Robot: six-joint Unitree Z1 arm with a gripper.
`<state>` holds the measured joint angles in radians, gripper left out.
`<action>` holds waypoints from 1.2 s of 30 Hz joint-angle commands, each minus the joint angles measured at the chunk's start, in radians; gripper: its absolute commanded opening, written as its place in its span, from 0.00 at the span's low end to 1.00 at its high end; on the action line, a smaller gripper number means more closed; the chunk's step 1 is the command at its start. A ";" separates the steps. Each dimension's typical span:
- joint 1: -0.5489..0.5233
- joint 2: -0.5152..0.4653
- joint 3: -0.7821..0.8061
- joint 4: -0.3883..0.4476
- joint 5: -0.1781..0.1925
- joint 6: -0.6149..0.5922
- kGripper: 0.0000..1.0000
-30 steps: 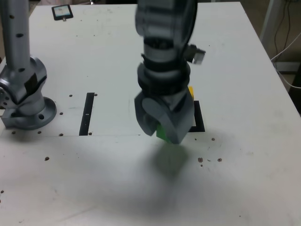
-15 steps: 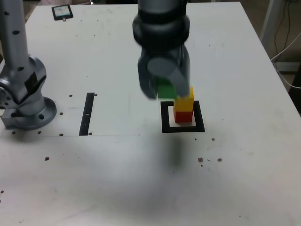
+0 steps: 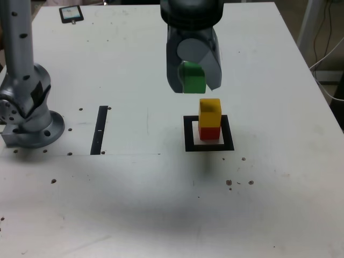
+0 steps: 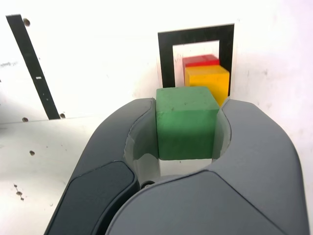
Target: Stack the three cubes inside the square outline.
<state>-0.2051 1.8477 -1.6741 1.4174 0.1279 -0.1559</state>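
In the exterior view the yellow cube [image 3: 209, 112] sits on the red cube [image 3: 209, 133] inside the black square outline [image 3: 188, 141]. My gripper [image 3: 193, 84] hangs in the air above that stack and a little toward the exterior view's left, shut on the green cube [image 3: 193, 78]. The wrist view shows the green cube [image 4: 186, 122] clamped between both grey jaws of the gripper [image 4: 186, 128], with the yellow cube [image 4: 207, 82], the red cube [image 4: 200, 60] and the square outline [image 4: 166, 54] beyond it.
A thin black strip [image 3: 100, 129] lies on the white table [image 3: 134, 199] at the exterior view's left, near the arm's grey base [image 3: 29, 115]. A small dark card [image 3: 71, 14] lies at the far left corner. Cables hang past the right edge.
The gripper has risen with the green cube from low in front of the outline and moved back to a spot above the yellow-on-red stack. The stack has not moved.
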 commanded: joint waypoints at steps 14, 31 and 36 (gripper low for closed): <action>0.024 0.078 -0.009 -0.101 -0.057 0.034 0.08; 0.058 0.078 0.033 -0.124 -0.056 0.055 0.12; 0.058 0.079 0.030 -0.125 -0.068 0.059 0.21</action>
<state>-0.1491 1.9239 -1.6427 1.2934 0.0627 -0.1001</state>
